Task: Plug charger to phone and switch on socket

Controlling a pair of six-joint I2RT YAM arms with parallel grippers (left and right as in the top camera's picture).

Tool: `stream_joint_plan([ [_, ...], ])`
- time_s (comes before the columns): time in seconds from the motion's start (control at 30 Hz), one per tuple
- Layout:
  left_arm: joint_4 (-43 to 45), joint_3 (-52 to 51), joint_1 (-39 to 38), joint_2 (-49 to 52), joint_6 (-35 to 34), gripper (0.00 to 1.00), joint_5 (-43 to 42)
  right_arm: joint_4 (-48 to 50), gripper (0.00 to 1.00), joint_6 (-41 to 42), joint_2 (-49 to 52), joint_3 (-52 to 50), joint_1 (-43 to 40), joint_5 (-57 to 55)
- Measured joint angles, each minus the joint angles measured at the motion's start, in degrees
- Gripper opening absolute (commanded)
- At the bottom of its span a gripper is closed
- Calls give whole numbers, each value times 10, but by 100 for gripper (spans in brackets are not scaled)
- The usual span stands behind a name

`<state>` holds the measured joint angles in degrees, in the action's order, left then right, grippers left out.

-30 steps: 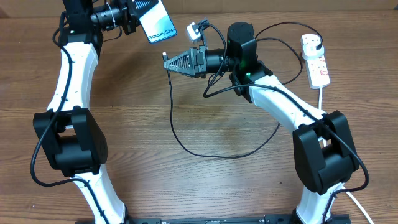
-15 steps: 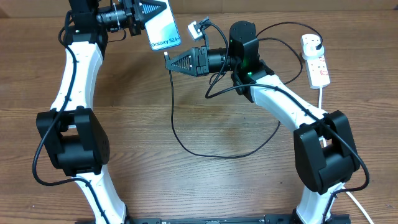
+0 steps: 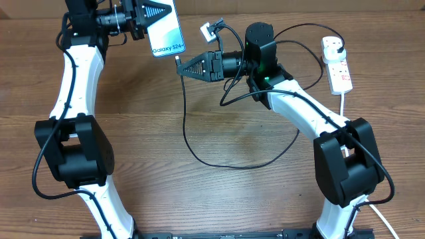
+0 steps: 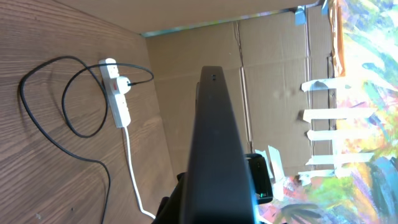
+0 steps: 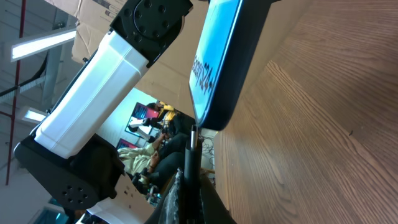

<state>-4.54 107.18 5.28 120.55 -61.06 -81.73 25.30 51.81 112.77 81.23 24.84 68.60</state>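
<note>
Brown wood-grain table (image 3: pixel 133 153) runs under both my arms, with a cardboard wall (image 4: pixel 273 74) standing behind its far edge. My left gripper (image 3: pixel 154 12) is clamped onto the phone (image 3: pixel 166 30) and holds it up off the table at the far left, screen facing upward in the overhead view, the "Galaxy S24+" lettering near its lower end. From my left wrist I see that phone (image 4: pixel 214 143) only edge-on, a dark slab rising from between my fingers. My right gripper (image 3: pixel 180 66) reaches leftward across the middle of the far side, its fingers pinched narrow on the charger (image 3: pixel 199 156) right behind the connector tip (image 3: pixel 176 59). That tip sits just below the phone's lower right corner. In my right wrist view the connector tip (image 5: pixel 194 134) points up at the rounded bottom edge of the phone (image 5: pixel 221 62) but stops just short of it. From my right fingers the thin black cable drops to the table, sweeps in a wide loop across the middle, and climbs back past my right arm to the far right. The socket (image 3: pixel 337 63) lies flat there, well apart from the phone, with the white plug (image 3: pixel 337 45) seated in its far end and a white cord (image 3: pixel 342 99) trailing toward the near edge. I cannot read the position of its switches.
</note>
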Motion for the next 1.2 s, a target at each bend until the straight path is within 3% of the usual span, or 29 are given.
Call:
stream_joint_plan([
  [1.2, -1, 0, -26, 0, -2, 4, 21, 0, 4, -8, 0, 0, -1, -4],
])
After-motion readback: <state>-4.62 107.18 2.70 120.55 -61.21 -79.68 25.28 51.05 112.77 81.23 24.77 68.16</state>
